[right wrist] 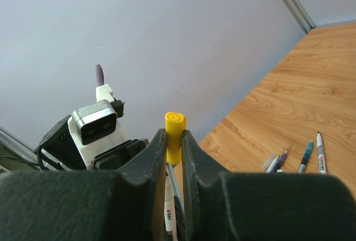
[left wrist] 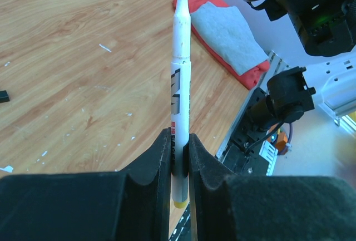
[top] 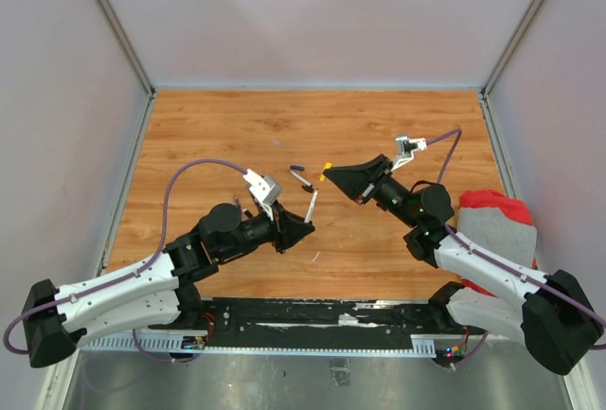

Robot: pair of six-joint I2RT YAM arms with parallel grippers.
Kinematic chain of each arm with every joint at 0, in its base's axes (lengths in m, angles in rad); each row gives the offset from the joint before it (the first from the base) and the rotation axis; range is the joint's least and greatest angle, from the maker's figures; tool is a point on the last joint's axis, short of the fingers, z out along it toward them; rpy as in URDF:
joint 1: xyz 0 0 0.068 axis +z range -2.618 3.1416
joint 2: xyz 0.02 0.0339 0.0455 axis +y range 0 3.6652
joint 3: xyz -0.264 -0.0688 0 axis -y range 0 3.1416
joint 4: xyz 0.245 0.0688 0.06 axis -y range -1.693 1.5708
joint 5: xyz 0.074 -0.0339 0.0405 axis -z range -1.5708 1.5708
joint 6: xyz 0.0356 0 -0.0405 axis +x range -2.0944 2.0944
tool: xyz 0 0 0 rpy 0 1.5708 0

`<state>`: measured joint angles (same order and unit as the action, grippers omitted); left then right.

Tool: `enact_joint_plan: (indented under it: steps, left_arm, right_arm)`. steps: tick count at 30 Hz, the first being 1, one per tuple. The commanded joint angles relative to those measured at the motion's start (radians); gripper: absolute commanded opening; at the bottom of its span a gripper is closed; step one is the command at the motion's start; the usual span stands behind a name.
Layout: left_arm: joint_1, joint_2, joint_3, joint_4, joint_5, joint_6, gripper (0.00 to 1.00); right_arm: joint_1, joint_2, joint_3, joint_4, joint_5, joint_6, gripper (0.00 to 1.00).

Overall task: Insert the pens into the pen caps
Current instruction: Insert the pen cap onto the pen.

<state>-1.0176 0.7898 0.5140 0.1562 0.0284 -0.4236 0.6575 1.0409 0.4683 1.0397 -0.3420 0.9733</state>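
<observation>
While the left gripper (left wrist: 179, 141) clamps a white-barrelled, dark-tipped stick pen (left wrist: 181, 74) by its lower end, the right gripper (right wrist: 171, 141) pinches a small yellow plastic cap (right wrist: 175, 125). Pen and cap are near each other, not touching, above the wooden table (top: 237, 126). Several loose pens (right wrist: 305, 156) lie on the table.

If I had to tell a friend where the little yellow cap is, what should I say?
Find the wooden table and follow the right arm to its black jaws near the middle. Pinched at their tip is the yellow cap, a short tube. The nearby black cap lies on the wood; this one is bright yellow and held up.
</observation>
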Motion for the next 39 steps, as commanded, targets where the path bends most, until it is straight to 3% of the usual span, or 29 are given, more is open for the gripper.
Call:
enact_joint_plan:
  steps: [1, 39]
  left_arm:
    - [-0.009, -0.004, -0.008, 0.041, 0.01, 0.015, 0.0]
    - [-0.01, 0.005, -0.005, 0.042, 0.004, 0.009, 0.01]
  right_arm:
    - [0.012, -0.014, 0.034, 0.023, -0.061, -0.008, 0.01]
    - [0.044, -0.017, 0.026, -0.085, -0.123, -0.085, 0.0]
